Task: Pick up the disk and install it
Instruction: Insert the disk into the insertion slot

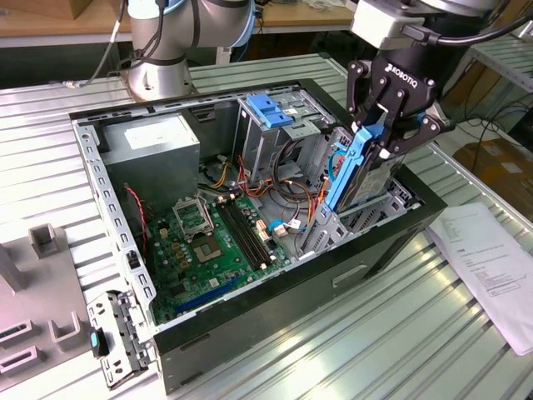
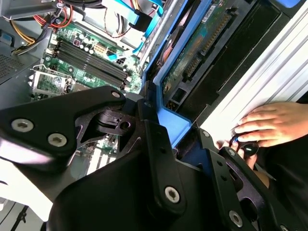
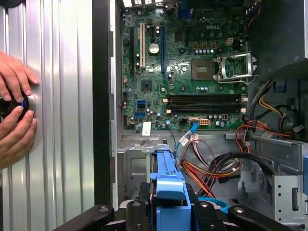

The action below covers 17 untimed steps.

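Gripper [image 1: 379, 140] w/ fingers closed on the disk [image 1: 366, 177], clamping its upper end across the blue rail [image 1: 344, 171]. Disk stands nearly upright, slightly tilted, over the front corner of the PC case [image 1: 275, 300], toward the exterior view's right. Its lower end is at the mouth of the drive bay; can't tell whether it has entered the guides. Not seated, by my read: most of its length is above the case rim. Second wrist view: green circuit-board face of the disk [image 2: 192, 53] runs down toward the bay. Risks, as judged from here: (a) tilt vs. bay guides, so rails may bind or miss the slot if pushed off-axis; (b) cable bundle [image 1: 300, 196] just beside the bay could snag or get pinched; (c) grip on plastic may slip under insertion force; (d) person's hand [image 3: 12, 77] rests on the table [image 3: 57, 144] near the case.
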### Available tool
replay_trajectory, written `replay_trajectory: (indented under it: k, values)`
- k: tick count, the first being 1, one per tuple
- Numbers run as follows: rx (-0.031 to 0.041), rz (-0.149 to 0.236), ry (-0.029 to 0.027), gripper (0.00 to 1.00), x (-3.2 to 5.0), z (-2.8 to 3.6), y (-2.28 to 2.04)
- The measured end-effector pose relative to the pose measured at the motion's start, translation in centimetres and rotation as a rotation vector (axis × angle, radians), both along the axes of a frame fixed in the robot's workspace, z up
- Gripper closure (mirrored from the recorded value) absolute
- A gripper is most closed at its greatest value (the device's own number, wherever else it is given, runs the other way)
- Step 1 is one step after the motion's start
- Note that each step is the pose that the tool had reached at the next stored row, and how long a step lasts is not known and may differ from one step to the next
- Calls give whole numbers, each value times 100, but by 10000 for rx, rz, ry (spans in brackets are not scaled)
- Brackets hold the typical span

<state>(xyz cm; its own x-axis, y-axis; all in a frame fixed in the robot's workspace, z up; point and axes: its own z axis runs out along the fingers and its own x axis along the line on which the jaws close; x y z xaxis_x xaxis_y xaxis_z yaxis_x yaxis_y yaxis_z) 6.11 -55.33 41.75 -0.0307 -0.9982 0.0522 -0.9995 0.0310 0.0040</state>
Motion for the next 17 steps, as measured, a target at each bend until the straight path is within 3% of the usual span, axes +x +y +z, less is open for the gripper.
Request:
replay_trajectory:
  k: [10,17]
  values:
    - [-1,0,0,63,0,-151,-6]
    - [0,-1,4,63,0,-218,-13]
